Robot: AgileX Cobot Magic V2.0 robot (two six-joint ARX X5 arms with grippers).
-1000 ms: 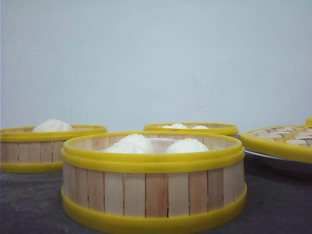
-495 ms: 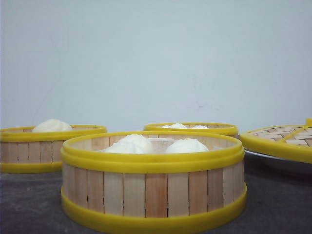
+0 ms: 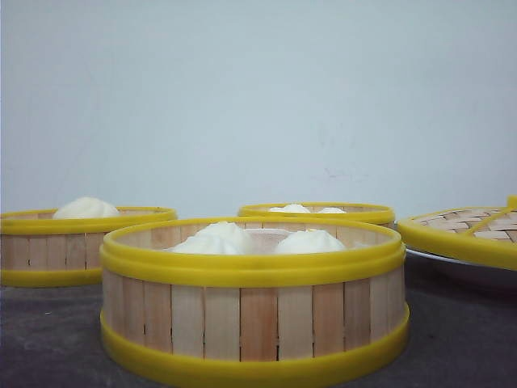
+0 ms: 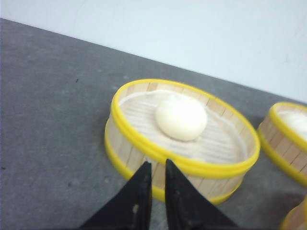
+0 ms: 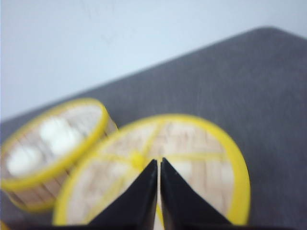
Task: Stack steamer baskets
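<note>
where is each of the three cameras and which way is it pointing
Front view: low at table height, facing forward at the nearest steamer basket, two more behind; no robot parts show.
Left wrist view: on the left arm, looking down at the one-bun basket; the left gripper shows, nearly shut.
Right wrist view: on the right arm, above the woven lid; the right gripper shows, shut.
Shared: the one-bun basket is the front view's left one; the lid sits at its right edge.

No text, label, brand, number or sign can be read in any view; the baskets (image 3: 254, 303), lid (image 5: 192, 163) and table (image 4: 48, 120) bear none.
</note>
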